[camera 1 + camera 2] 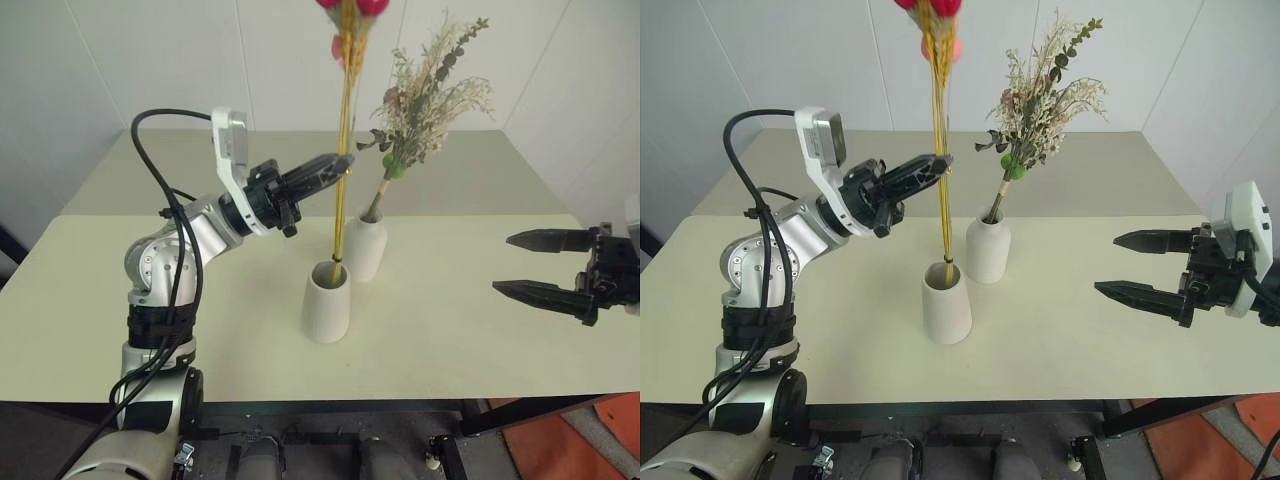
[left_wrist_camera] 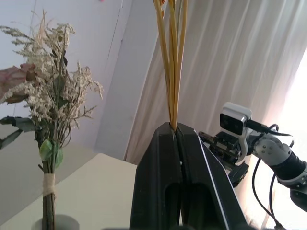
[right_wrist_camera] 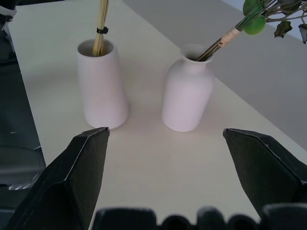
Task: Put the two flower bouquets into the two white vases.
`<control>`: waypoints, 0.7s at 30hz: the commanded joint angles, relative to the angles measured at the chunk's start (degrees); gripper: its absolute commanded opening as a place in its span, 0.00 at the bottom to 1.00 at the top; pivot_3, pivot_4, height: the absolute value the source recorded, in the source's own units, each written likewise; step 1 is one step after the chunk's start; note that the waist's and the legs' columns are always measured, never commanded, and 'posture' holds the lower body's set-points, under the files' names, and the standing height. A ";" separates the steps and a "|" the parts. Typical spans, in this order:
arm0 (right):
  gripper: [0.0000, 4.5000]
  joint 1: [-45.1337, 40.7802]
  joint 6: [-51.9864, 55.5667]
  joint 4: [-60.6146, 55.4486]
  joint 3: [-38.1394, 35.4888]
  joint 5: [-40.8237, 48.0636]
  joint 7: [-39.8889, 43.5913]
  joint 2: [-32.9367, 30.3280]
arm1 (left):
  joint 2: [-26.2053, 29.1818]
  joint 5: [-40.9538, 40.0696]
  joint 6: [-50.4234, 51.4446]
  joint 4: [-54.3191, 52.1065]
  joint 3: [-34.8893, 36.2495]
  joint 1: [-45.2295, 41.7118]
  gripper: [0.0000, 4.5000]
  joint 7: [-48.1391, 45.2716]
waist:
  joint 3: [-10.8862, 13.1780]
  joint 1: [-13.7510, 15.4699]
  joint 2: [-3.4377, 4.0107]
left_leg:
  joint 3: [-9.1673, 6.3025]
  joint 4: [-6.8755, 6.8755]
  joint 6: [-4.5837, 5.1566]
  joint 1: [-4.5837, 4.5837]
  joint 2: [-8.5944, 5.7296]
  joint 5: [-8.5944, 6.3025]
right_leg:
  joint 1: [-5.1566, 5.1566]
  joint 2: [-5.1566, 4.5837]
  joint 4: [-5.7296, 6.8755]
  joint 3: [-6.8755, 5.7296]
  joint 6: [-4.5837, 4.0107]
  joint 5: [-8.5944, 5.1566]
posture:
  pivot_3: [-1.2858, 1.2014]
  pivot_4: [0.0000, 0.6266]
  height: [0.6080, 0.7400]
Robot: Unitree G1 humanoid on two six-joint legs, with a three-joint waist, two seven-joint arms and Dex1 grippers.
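Left eye view shows the left gripper (image 1: pixel 343 161) clamped on the slim bundle (image 1: pixel 344 150), its stem ends inside the wide-mouthed vase (image 1: pixel 327 300), beside the bottle-shaped vase (image 1: pixel 365 246) holding the bushy bunch (image 1: pixel 428 95), while the right gripper (image 1: pixel 518 264) hangs open.

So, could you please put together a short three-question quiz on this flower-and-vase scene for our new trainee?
1. True or false: the bushy bouquet already stands in the bottle-shaped vase.
2. Which hand grips the yellow stems? A) left hand B) right hand C) neither
3. Fill in: the lower ends of the yellow stems sit inside the ____ vase.

Key
1. True; its stems enter the narrow neck.
2. A; its fingers are shut on the stems, while the right hand hangs open, apart from both vases.
3. Wide-mouthed; the stems' tips are within its rim.
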 commanded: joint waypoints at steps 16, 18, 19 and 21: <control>1.00 -0.33 -1.28 0.35 -1.33 -0.07 0.19 -0.30 | 14.05 4.63 -2.17 -10.12 -0.25 14.17 0.92 -7.61 | 0.00 -0.20 0.01 | 0.01 -0.06 0.00 0.01 0.03 0.00 | -0.04 0.00 -0.02 0.00 -0.02 -0.01 | 0.52 0.24 1.00; 1.00 -1.02 -1.46 1.00 -0.67 -0.28 0.44 -0.33 | 16.78 5.26 -3.26 -10.21 0.80 15.99 1.00 -9.14 | 0.00 -0.16 0.01 | 0.02 -0.06 0.00 0.00 0.04 0.00 | -0.08 0.00 -0.01 0.00 -0.02 -0.01 | 0.52 0.24 1.00; 1.00 -1.45 -1.64 1.44 -0.27 -0.44 0.70 -0.38 | 18.44 5.42 -3.61 -9.92 1.62 16.74 1.00 -10.13 | 0.00 -0.16 0.01 | 0.02 -0.06 0.00 0.00 0.04 0.00 | -0.08 0.00 -0.01 0.00 -0.03 -0.01 | 0.52 0.24 1.00; 1.00 -2.12 -1.90 2.19 0.47 -0.77 1.00 -0.26 | 21.73 5.34 -4.08 -9.04 3.49 18.00 1.00 -12.34 | 0.00 -0.12 0.01 | 0.03 -0.06 0.00 -0.01 0.04 0.00 | -0.10 0.00 -0.01 0.00 -0.05 -0.01 | 0.52 0.24 1.00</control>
